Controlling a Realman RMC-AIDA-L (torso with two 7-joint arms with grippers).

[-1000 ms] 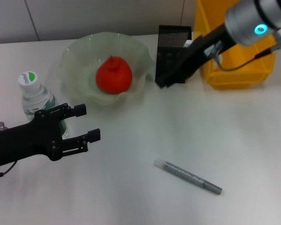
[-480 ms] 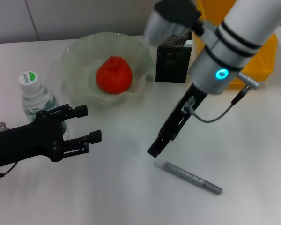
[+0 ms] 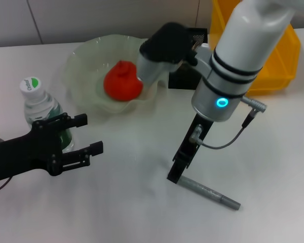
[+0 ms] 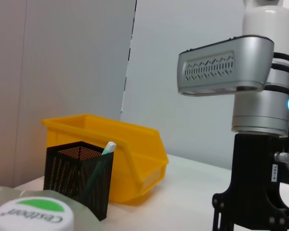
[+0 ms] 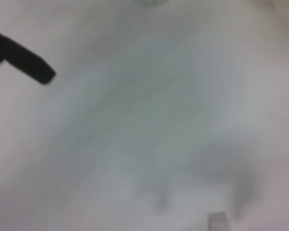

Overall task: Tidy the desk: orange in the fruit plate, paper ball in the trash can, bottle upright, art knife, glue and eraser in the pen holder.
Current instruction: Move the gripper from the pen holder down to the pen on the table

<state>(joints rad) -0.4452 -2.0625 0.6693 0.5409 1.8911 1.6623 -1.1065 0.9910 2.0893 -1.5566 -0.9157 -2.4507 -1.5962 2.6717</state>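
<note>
The orange [image 3: 122, 81] lies in the pale green fruit plate [image 3: 81, 66]. At the left the bottle [image 3: 38, 109] stands upright, and my left gripper [image 3: 88, 134] hangs open just in front of it, holding nothing. My right gripper [image 3: 176, 172] points down at the far end of the grey art knife [image 3: 210, 193], which lies flat on the table; its capped tip is hidden. The black mesh pen holder [image 4: 77, 173] stands beside the yellow trash can [image 4: 125, 154], with a green, white-tipped stick [image 4: 104, 155] in it. Paper ball, glue and eraser are out of view.
My right arm's white forearm [image 3: 233, 76] crosses in front of the pen holder [image 3: 178, 78] and the trash can [image 3: 281, 61] in the head view. White tabletop [image 3: 131, 212] spreads in front of both grippers.
My right arm has swung away from the pen holder, forward and down to the art knife's end. The left gripper has drifted slightly to the left.
</note>
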